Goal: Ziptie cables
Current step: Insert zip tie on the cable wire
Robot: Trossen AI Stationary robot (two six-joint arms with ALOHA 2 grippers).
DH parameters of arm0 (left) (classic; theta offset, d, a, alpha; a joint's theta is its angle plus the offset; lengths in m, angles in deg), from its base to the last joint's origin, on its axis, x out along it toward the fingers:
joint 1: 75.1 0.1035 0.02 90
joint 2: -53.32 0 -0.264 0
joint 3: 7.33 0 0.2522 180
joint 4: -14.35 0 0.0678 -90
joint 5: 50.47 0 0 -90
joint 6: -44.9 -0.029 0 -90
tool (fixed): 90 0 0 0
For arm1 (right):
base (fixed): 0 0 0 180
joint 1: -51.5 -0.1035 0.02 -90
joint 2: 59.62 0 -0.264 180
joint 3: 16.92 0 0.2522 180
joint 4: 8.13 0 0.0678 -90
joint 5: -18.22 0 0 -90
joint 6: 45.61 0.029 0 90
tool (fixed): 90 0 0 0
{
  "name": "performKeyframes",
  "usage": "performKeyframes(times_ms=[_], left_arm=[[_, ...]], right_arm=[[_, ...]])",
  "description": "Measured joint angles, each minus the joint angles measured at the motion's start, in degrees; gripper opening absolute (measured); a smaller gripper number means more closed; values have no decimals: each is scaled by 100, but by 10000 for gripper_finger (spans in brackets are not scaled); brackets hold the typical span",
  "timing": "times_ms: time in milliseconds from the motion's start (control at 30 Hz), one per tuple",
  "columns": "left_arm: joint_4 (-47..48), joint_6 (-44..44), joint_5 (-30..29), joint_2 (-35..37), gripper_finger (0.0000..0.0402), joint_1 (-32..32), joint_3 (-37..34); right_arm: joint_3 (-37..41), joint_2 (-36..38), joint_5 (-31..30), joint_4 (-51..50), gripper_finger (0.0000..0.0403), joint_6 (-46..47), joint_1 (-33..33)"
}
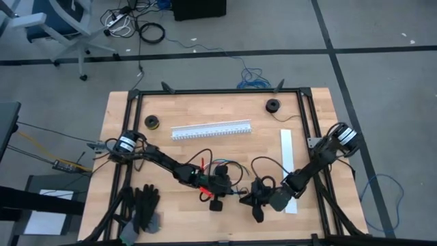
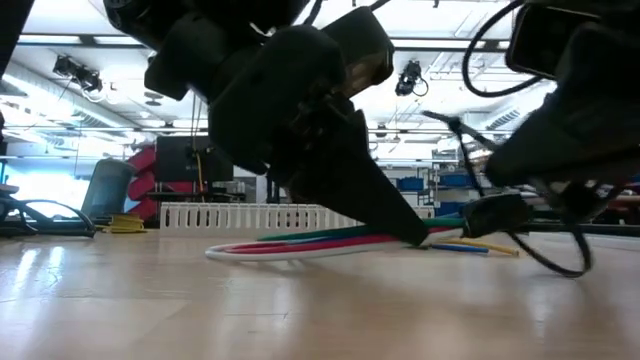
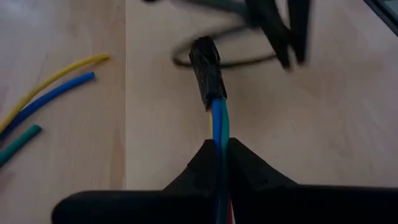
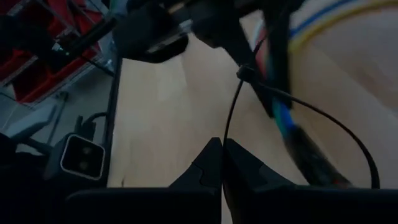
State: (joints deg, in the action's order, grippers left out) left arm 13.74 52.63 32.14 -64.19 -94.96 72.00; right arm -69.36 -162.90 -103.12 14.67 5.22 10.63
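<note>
While the wooden table (image 1: 205, 109) fills the lower middle of the high view, its near half is crowded by both dark arms, whose bulk hides much of the cables (image 1: 212, 179) lying between them at the front middle. Farther back lie a long white slotted channel (image 1: 210, 130), a white strip (image 1: 288, 154) toward the right side, and two small dark spools (image 1: 151, 121) near the rear corners. A pair of black gloves (image 1: 145, 207) rests at the front left edge.

The left gripper (image 3: 222, 152) is closed on the cables, with a blue wire running out between its fingers to a small dark plug (image 3: 207, 71). The right gripper (image 4: 222, 155) is pinched shut on a thin black zip tie (image 4: 233, 109), whose tail loops around the bundle.

The low view shows the red, green and white wires (image 2: 300, 245) curving flat along the tabletop in front of the channel. The left wrist view alone picks out loose yellow, blue and green wire ends (image 3: 53, 93) lying beside the gripped strand. The right wrist view alone shows the tie's small head against the wires.
</note>
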Motion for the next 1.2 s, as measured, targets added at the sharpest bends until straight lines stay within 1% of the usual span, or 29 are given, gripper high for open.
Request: performKeyframes(times_ms=[67, 200, 267, 400, 533, 667, 800, 967, 1067, 1200], left_arm=[[-11, 2, 2, 8, 0, 9, 12], [-72, 2, 8, 14, 0, 7, 12], [-129, 2, 9, 16, 0, 7, 12], [-276, 30, 94, 24, 0, 7, 12], [-365, 42, 101, 26, 4, 4, 12], [-381, 186, 136, 32, 24, -4, 12], [-385, 441, 367, 35, 56, 2, 12], [-337, 496, 430, 37, 92, 2, 14], [-217, 556, 618, 37, 101, -6, 19], [-52, 753, 663, 48, 103, -25, 23]], right_arm=[[-55, -184, -18, 295, 0, -289, 52], [-121, -445, -96, 1208, 0, -1074, 214], [-129, -489, -76, 1411, 0, -1211, 329], [-161, -547, 120, 1393, 0, -1209, 503], [-166, -545, 153, 1433, 0, -1238, 547], [-168, -545, 162, 1413, 0, -1211, 542], [-168, -545, 193, 1413, 0, -1206, 529], [-168, -545, 205, 1407, 0, -1204, 527], [-166, -545, 110, 1380, 0, -1200, 531], [-165, -545, 81, 1374, 0, -1193, 537]])
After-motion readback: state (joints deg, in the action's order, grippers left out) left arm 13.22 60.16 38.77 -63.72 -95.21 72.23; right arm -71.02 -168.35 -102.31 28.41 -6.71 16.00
